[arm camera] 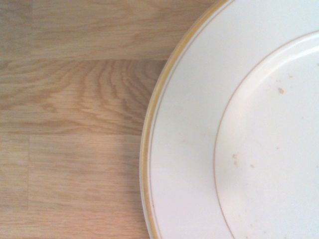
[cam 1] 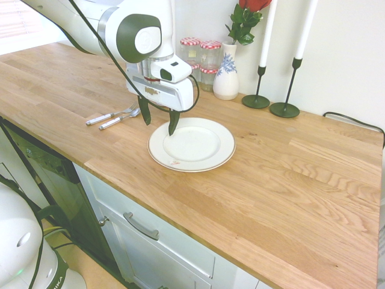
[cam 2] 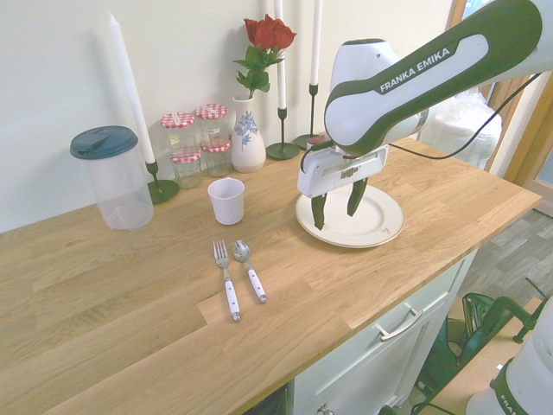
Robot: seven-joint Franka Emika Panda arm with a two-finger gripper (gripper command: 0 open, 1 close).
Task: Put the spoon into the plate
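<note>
The spoon is small and silver with a white handle. It lies flat on the wooden counter, well apart from the plate, and shows again as the spoon. The plate is large, round and white with a thin gold rim line, and it holds nothing; the first exterior view shows this plate too. My gripper hangs open over the plate's edge on the spoon's side, with nothing between its fingers. In the first exterior view the gripper stands the same way. The wrist view holds only the plate's rim and bare wood.
A fork lies right beside the spoon, parallel to it. Behind them stand a white cup, a clear jug with a blue lid, several checked-lid jars, a vase with a rose and tall candlesticks.
</note>
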